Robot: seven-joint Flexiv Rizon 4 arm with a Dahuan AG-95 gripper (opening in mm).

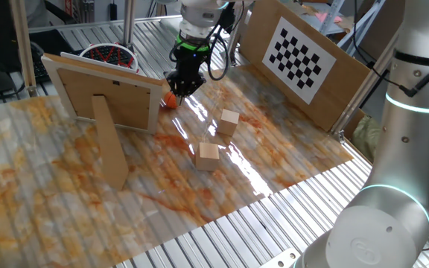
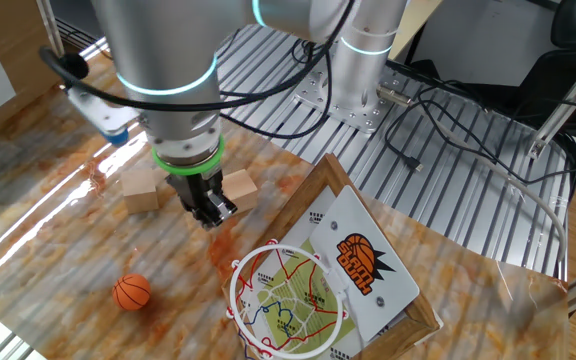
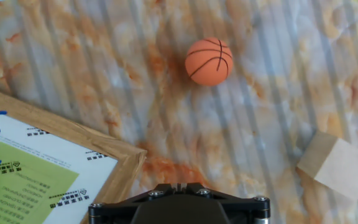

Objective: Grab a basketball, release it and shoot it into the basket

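From one fixed view, the end effector (image 1: 184, 86) hangs to one side of the basketball (image 1: 169, 102) near the desk's (image 1: 51, 201) far edge.

From the other fixed view, the ball lies on the desk, just beside the basket (image 2: 286, 300).

In the hand view, the fingers stand closed.

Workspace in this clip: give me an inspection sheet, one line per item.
Surface: marbled orange-and-white mat over a slatted metal table.
Job's things: basketball loose on the mat; basket fixed to a framed backboard.
Clutter: two wooden cubes.
Gripper: gripper above the mat, holding nothing; closed.
Cables: black cables across the slats.
Surroundings: checkerboard panel.
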